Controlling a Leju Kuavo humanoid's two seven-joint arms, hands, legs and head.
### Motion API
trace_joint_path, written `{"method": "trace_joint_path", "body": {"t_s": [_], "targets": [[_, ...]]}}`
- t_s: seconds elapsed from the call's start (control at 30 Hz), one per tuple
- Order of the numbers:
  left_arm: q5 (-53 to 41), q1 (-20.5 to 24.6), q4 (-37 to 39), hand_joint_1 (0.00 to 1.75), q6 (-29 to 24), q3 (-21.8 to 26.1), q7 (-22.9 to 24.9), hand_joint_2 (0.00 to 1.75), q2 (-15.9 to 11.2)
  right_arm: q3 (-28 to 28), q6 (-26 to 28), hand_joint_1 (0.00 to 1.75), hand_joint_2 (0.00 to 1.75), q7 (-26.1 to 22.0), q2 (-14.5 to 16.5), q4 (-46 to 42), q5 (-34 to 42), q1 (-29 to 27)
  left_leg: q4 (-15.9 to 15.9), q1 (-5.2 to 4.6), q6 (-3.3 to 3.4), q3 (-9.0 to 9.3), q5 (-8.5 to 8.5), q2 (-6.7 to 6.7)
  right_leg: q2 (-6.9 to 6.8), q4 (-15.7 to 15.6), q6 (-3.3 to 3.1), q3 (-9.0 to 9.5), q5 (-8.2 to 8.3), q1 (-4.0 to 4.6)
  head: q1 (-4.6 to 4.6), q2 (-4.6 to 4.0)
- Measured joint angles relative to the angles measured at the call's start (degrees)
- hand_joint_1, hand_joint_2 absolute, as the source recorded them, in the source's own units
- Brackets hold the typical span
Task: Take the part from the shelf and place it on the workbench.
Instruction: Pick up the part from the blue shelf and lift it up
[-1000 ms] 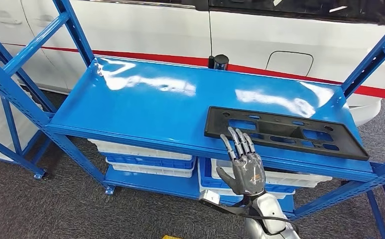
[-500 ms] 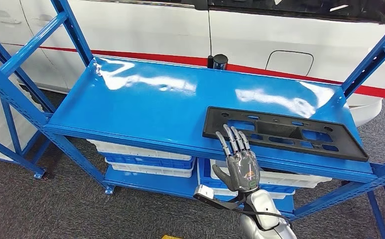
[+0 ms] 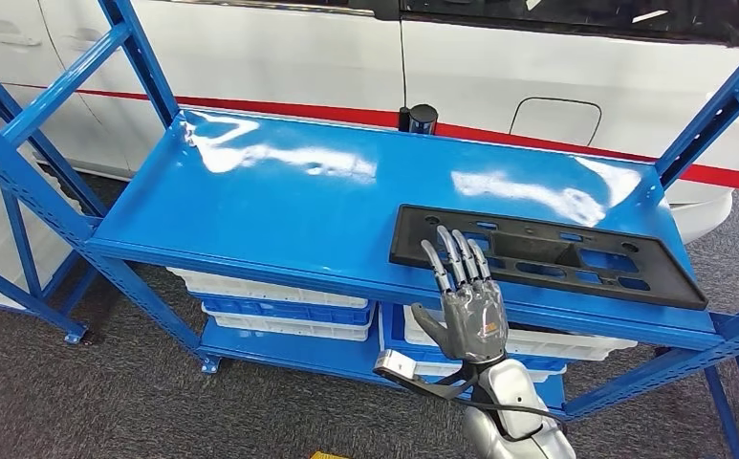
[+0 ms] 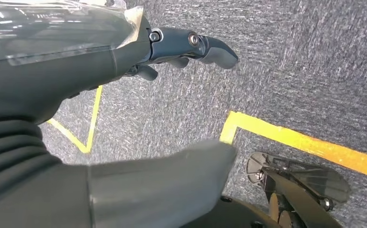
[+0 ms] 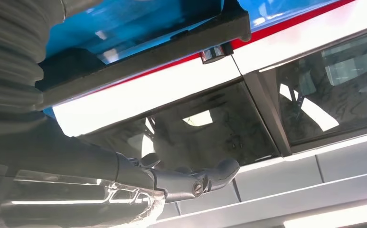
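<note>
A flat black plastic part [image 3: 556, 253] with several cut-outs lies on the right half of the blue shelf top [image 3: 289, 201]. My right hand [image 3: 467, 304] is raised in front of the shelf's front edge, fingers straight and spread, holding nothing. Its fingertips [image 3: 453, 241] overlap the part's near left corner; I cannot tell whether they touch it. In the right wrist view the part's dark edge [image 5: 143, 52] runs across above the hand's fingers [image 5: 191, 183]. My left hand [image 4: 181, 47] hangs over grey carpet, fingers and thumb apart, empty.
White and blue bins [image 3: 279, 301] sit on the lower shelf. Blue uprights and braces [image 3: 21, 172] stand at both ends. A white car is close behind, with a red belt stretched in front of it, and a dark cylinder [image 3: 421, 119] stands at the shelf's back edge. Yellow tape [image 4: 309, 145] marks the floor.
My right hand has crept up and forward, so its fingertips lie a little further over the part's near left corner. The part has not moved.
</note>
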State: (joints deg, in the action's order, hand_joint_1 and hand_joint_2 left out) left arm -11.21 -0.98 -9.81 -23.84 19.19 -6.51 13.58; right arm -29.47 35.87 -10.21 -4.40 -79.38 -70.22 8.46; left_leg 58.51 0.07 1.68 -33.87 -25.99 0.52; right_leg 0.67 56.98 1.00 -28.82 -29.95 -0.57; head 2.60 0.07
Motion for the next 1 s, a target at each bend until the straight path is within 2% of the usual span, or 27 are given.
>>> {"method": "trace_joint_path", "body": {"t_s": [0.1,0.2,0.57,0.6,0.7,0.73,1.0], "targets": [[-0.6,0.0,0.0,0.0,2.7,-0.1,-0.4,1.75,-0.2,0.3,-0.1,0.0,1.75,0.0,0.2,0.9,0.2,1.1,0.0,0.0,0.0,0.0,0.01,-0.01,0.0,0.0,0.0,0.12,0.01,0.0,0.01,0.0],[-0.9,0.0,0.0,0.0,4.9,-0.1,-1.2,1.75,-0.4,0.5,-0.2,0.0,1.75,0.1,0.7,2.9,0.5,2.6,0.0,0.0,0.0,0.02,0.01,0.0,0.0,0.0,0.0,0.11,0.01,0.01,0.0,0.0],[-1.0,0.0,0.0,0.0,7.5,-0.4,-1.6,1.75,-0.9,0.7,-0.3,0.0,1.75,0.9,2.2,8.1,0.5,5.5,0.0,0.0,-0.01,-0.01,0.01,-0.01,0.0,0.0,0.0,0.2,0.01,0.02,0.01,0.0],[-1.0,0.0,0.0,0.0,7.9,-0.4,-1.8,1.31,-1.0,0.6,-0.3,0.0,1.75,1.1,2.4,8.9,0.5,5.9,0.0,0.0,-0.01,-0.01,0.01,0.0,0.0,0.0,0.0,0.19,0.01,0.02,0.01,0.0],[-0.9,0.0,0.0,0.0,9.3,-0.5,-2.6,1.31,-1.3,0.6,-0.3,0.0,1.75,1.7,2.9,11.2,0.5,7.2,0.0,0.01,-0.01,0.0,0.01,0.02,-0.01,0.0,0.0,0.11,0.01,0.01,0.01,0.0],[-0.9,0.0,0.0,0.0,9.7,-0.5,-3.0,1.75,-1.3,0.5,-0.3,0.0,1.75,1.9,3.0,11.8,0.5,7.5,0.0,0.01,-0.01,0.0,0.01,0.03,-0.01,0.0,0.0,0.1,0.01,0.01,0.01,0.0],[-0.9,0.1,0.0,0.0,11.0,-0.5,-3.4,1.75,-1.9,0.1,-0.6,0.0,1.75,3.2,4.5,15.4,-0.4,8.9,0.0,0.01,0.0,-0.01,0.01,0.0,0.0,0.0,0.0,0.2,0.01,0.01,0.01,0.0]]}}
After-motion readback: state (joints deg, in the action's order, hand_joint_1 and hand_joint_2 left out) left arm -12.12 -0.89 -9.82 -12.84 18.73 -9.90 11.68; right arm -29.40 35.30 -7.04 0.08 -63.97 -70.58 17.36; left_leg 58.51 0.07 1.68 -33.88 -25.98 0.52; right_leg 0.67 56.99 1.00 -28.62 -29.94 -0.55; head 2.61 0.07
